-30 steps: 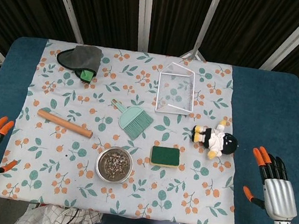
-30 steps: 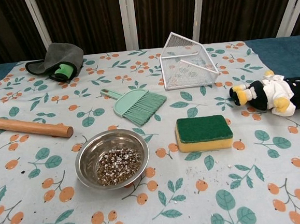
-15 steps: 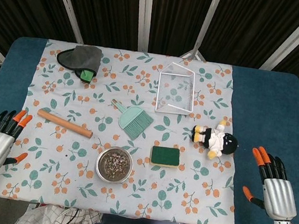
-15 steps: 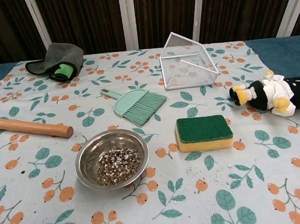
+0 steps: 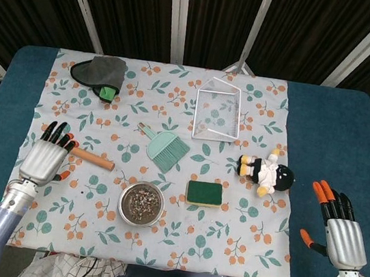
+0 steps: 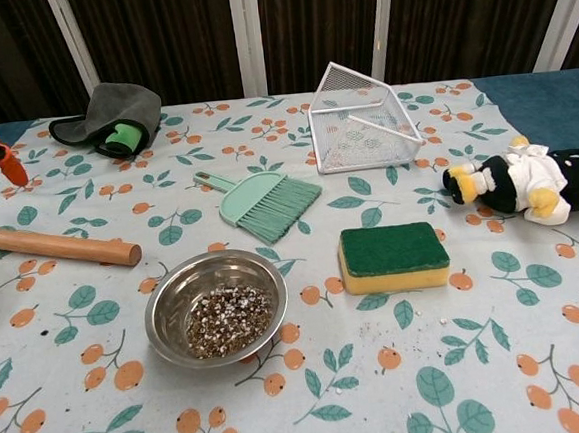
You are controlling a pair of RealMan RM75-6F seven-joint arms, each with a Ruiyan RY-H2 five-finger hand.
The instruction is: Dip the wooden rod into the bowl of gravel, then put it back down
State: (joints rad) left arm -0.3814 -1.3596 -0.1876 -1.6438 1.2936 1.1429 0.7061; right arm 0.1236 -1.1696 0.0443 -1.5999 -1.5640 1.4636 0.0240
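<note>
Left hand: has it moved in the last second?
Yes. The left hand has moved down and inward from the table's blue edge onto the floral cloth, over the wooden rod's left end.

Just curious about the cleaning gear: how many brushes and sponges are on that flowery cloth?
2: a green hand brush mid-cloth and a green-topped sponge right of the gravel bowl.

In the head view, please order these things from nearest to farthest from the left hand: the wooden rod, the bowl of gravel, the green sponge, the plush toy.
Measured from the left hand:
1. Wooden rod, right beside the hand, on the left of the cloth.
2. Bowl of gravel, at the front centre.
3. Green sponge, just right of the bowl.
4. Plush toy, far on the right side.
</note>
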